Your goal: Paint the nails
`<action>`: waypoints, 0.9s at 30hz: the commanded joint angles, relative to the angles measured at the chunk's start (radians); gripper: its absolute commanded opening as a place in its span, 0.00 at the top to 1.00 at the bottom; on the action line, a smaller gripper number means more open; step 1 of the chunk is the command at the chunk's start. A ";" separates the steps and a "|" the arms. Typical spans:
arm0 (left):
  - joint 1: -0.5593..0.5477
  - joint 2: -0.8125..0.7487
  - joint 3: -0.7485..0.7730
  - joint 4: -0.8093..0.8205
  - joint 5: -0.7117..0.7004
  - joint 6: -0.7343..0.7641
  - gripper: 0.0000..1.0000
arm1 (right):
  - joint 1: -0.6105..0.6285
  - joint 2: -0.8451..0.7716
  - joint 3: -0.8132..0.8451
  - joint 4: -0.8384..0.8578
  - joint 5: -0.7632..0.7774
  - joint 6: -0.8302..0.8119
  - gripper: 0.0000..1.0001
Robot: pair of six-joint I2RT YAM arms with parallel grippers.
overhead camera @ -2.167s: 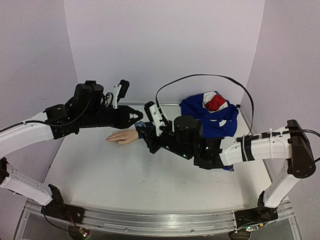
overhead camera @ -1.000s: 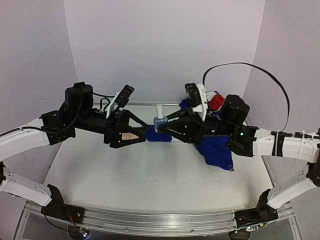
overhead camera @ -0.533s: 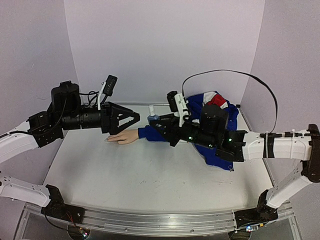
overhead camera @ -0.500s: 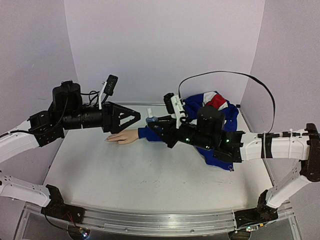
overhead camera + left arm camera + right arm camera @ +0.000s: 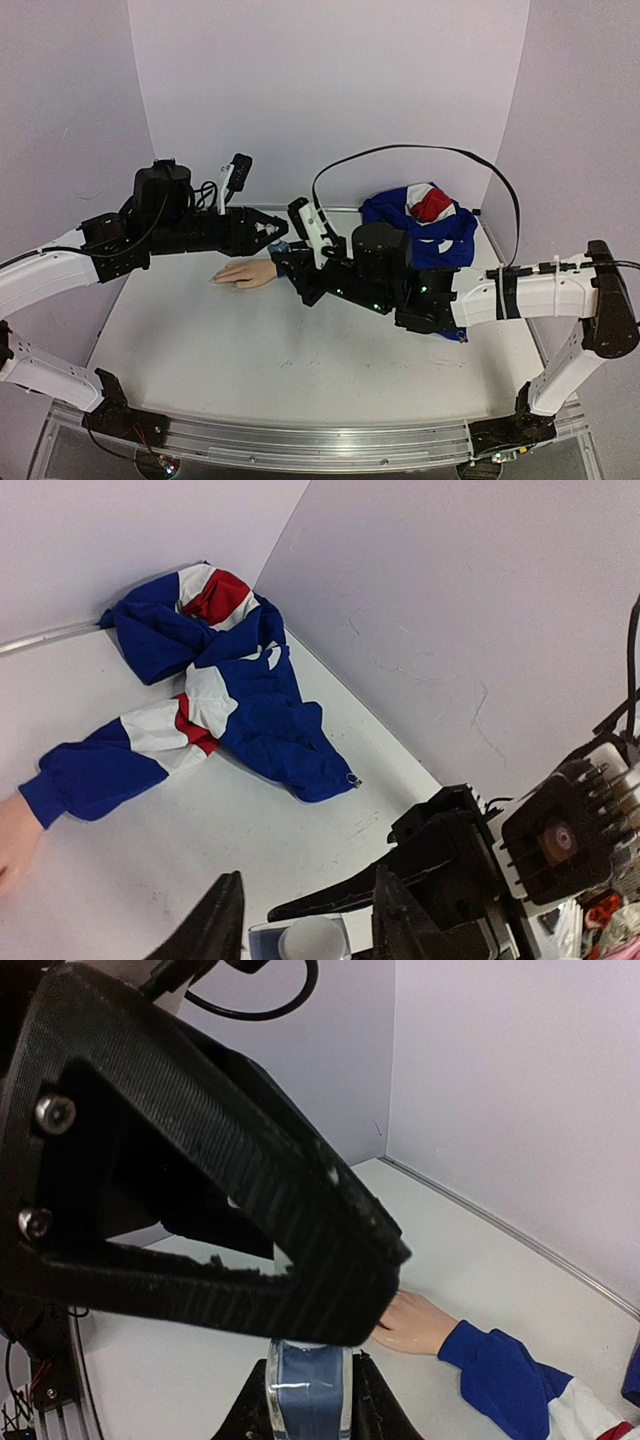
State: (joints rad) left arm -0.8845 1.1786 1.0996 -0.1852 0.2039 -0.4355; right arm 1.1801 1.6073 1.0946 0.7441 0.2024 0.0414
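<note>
The pale mannequin hand [image 5: 245, 273] lies flat on the table, with its blue sleeve cuff [image 5: 281, 267] to the right. It also shows in the right wrist view [image 5: 420, 1322]. Its nails are too small to make out. My right gripper [image 5: 293, 262] is shut on a small clear bottle of blue liquid [image 5: 308, 1390] and holds it upright just right of the hand. My left gripper [image 5: 272, 232] is open. Its fingers [image 5: 222, 925] stand on either side of the bottle's pale cap [image 5: 310, 942], with gaps on both sides.
A blue, white and red jacket [image 5: 425, 225] lies bunched at the back right, one sleeve running to the hand. Lilac walls close off the back and both sides. A black cable [image 5: 400, 155] arcs above the right arm.
My left gripper has moved right until its open fingers straddle the bottle's cap. My right gripper has brought the bottle down and left, closer to the hand.
</note>
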 commanded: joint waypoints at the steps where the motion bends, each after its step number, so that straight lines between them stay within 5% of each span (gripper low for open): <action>1: 0.001 0.015 0.065 0.021 -0.003 -0.005 0.66 | 0.009 0.011 0.063 0.060 0.024 -0.028 1.00; 11: -0.001 0.083 0.065 0.039 0.201 0.031 0.98 | -0.002 -0.040 0.038 0.122 -0.101 -0.008 1.00; 14: -0.002 0.091 0.044 0.097 0.394 0.095 1.00 | -0.057 -0.092 0.024 0.133 -0.319 0.034 1.00; 21: -0.022 0.126 0.034 0.258 0.954 0.162 1.00 | -0.229 -0.137 0.002 0.497 -1.359 0.403 1.00; 27: -0.041 0.150 0.074 0.265 1.003 0.182 1.00 | -0.224 -0.220 -0.058 0.629 -1.381 0.496 1.00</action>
State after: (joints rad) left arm -0.8997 1.2854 1.1671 0.1337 1.0145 -0.2646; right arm 0.9508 1.5131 1.0317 1.0058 -1.0126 0.4587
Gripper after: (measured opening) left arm 0.146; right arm 0.220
